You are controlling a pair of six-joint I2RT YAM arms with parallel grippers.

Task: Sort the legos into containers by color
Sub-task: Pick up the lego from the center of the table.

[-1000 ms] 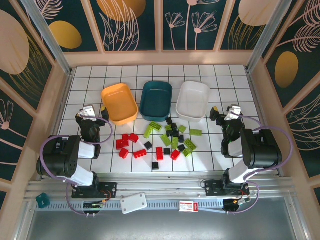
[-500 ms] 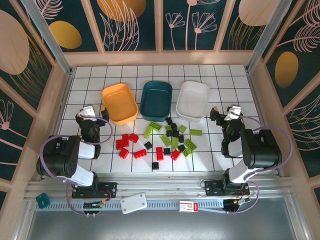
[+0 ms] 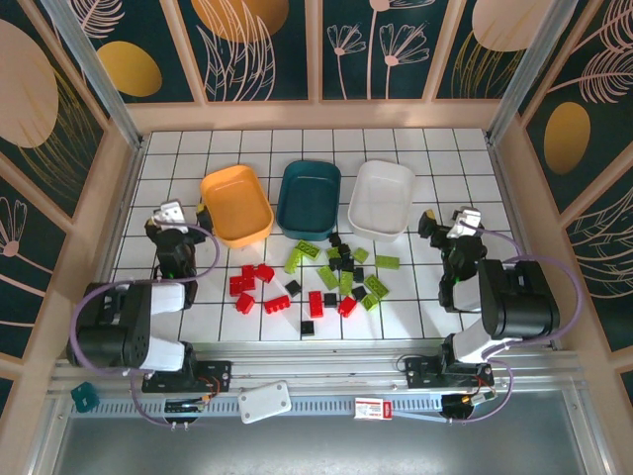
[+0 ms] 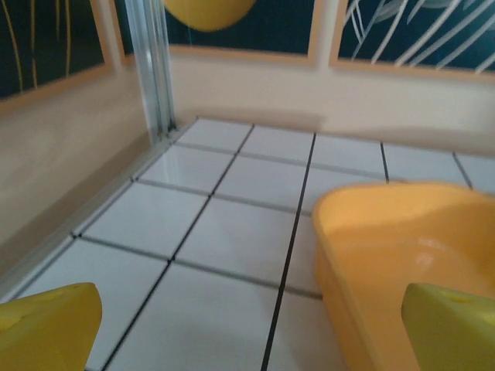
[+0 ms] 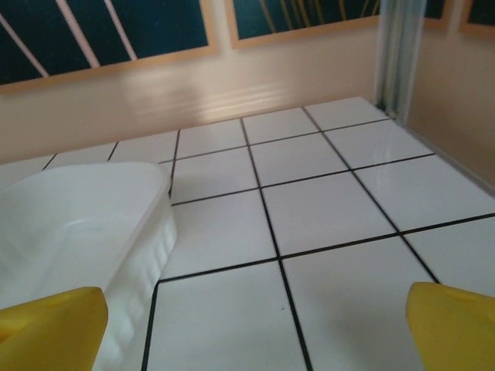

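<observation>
The legos lie loose mid-table: red ones (image 3: 259,287) to the left, lime green ones (image 3: 344,275) to the right, black ones (image 3: 336,242) scattered among them. Behind them stand three empty containers: orange-yellow (image 3: 235,203), dark teal (image 3: 309,196) and white (image 3: 381,196). My left gripper (image 3: 183,211) hovers open just left of the orange-yellow tray (image 4: 402,247), nothing between its yellow fingertips (image 4: 46,321). My right gripper (image 3: 448,216) hovers open just right of the white tray (image 5: 69,224), also with nothing in it.
Beige walls enclose the white tiled table (image 3: 178,163) on the left, back and right. A metal post (image 4: 151,69) stands in the back-left corner. Both arm bases sit at the near edge, with a small white box (image 3: 265,402) on the rail.
The left arm has swung slightly left and back, its gripper now a little farther from the orange-yellow tray. The right arm has barely shifted. No legos moved.
</observation>
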